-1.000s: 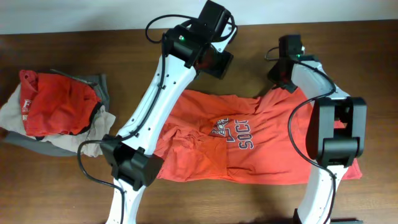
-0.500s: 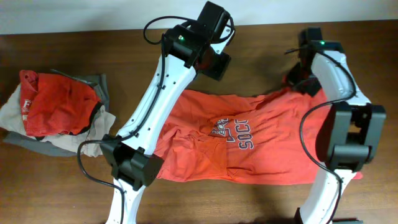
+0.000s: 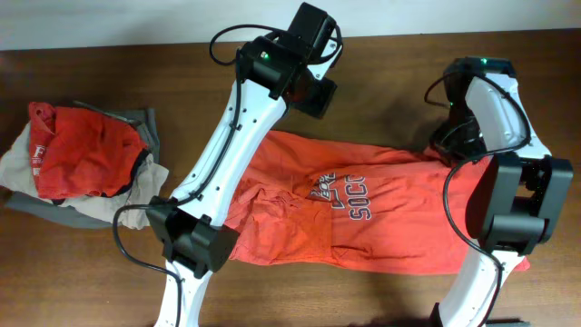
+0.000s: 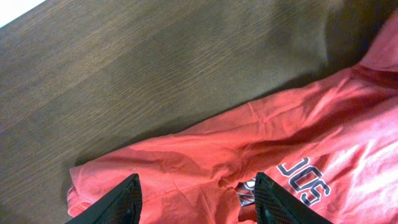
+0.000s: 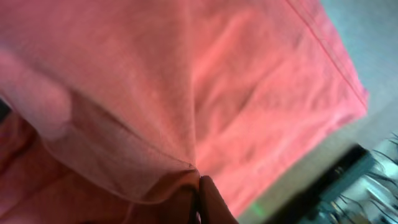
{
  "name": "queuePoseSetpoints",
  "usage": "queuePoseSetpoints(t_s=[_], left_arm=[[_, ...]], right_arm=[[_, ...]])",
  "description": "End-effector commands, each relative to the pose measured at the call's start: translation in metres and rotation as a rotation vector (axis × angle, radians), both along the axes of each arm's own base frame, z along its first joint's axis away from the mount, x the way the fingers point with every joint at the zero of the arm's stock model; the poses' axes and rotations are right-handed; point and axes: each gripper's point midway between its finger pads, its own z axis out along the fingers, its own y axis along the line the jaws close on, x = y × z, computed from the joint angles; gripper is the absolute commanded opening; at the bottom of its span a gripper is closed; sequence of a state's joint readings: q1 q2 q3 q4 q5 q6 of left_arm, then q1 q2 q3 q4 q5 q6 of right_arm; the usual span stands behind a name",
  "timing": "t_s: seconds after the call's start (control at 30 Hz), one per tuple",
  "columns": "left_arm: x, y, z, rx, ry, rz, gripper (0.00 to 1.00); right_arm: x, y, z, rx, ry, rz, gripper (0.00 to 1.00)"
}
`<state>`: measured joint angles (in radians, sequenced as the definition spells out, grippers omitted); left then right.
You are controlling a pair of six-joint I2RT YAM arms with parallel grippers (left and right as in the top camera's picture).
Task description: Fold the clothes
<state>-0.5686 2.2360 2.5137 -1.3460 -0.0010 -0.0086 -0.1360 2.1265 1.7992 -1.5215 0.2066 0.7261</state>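
The orange-red T-shirt [image 3: 381, 227] is lying rumpled, print upward, across the middle and right of the wooden surface [image 3: 82, 282]. The right gripper [image 5: 199, 190] is pinching a bunch of the shirt's cloth near its far right edge, jaws pressed together on the fabric. The left gripper [image 4: 199, 202] is hovering over the shirt's far edge with its jaws apart, holding nothing. This is looking like the flattening step, ahead of any real fold. The next move is probably calling for the left gripper to drop and take the edge below it, so both arms can draw the cloth taut. A heap of other garments [image 3: 82, 163] is sitting well apart on the left.
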Motion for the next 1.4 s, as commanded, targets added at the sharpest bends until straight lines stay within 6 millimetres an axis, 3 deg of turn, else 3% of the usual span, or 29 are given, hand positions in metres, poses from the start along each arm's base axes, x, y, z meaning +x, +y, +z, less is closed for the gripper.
queuePoseSetpoints(t_s=[0.0, 0.2, 0.47, 0.63, 0.8, 0.9, 0.97, 1.07, 1.17, 1.23, 1.37], left_arm=[[0.0, 0.006, 0.015, -0.009, -0.027, 0.01, 0.58], [-0.001, 0.01, 0.013, 0.012, -0.024, 0.018, 0.58], [-0.003, 0.011, 0.012, 0.02, -0.017, 0.015, 0.59], [-0.003, 0.012, 0.012, 0.028, -0.019, 0.001, 0.61], [-0.001, 0.016, 0.012, 0.05, -0.029, 0.011, 0.63], [-0.002, 0.019, 0.011, 0.068, -0.028, 0.018, 0.64], [-0.003, 0.022, 0.009, 0.085, -0.025, 0.014, 0.65], [-0.007, 0.025, 0.008, 0.099, -0.014, 0.002, 0.65], [-0.012, 0.03, 0.014, 0.118, -0.017, -0.014, 0.66], [-0.015, 0.039, 0.026, 0.134, -0.043, 0.003, 0.66], [-0.022, 0.076, 0.074, 0.151, -0.143, 0.111, 0.67]], right_arm=[[-0.007, -0.003, 0.024, -0.037, -0.014, 0.008, 0.04], [-0.018, -0.001, 0.041, -0.031, -0.011, 0.008, 0.04], [-0.035, 0.008, 0.046, 0.001, 0.052, 0.011, 0.04], [-0.037, 0.012, 0.047, 0.004, 0.066, 0.022, 0.29], [-0.034, 0.022, 0.046, 0.018, 0.059, 0.041, 0.31], [-0.021, 0.02, 0.042, 0.006, 0.002, 0.046, 0.31], [-0.008, 0.015, 0.039, -0.005, -0.055, 0.035, 0.38], [0.007, 0.006, 0.035, 0.017, -0.123, 0.04, 0.59], [0.016, -0.012, 0.032, 0.014, -0.166, 0.036, 0.66], [0.015, -0.026, 0.031, 0.012, -0.178, -0.002, 0.67], [0.01, -0.048, 0.026, 0.014, -0.191, -0.059, 0.69]])
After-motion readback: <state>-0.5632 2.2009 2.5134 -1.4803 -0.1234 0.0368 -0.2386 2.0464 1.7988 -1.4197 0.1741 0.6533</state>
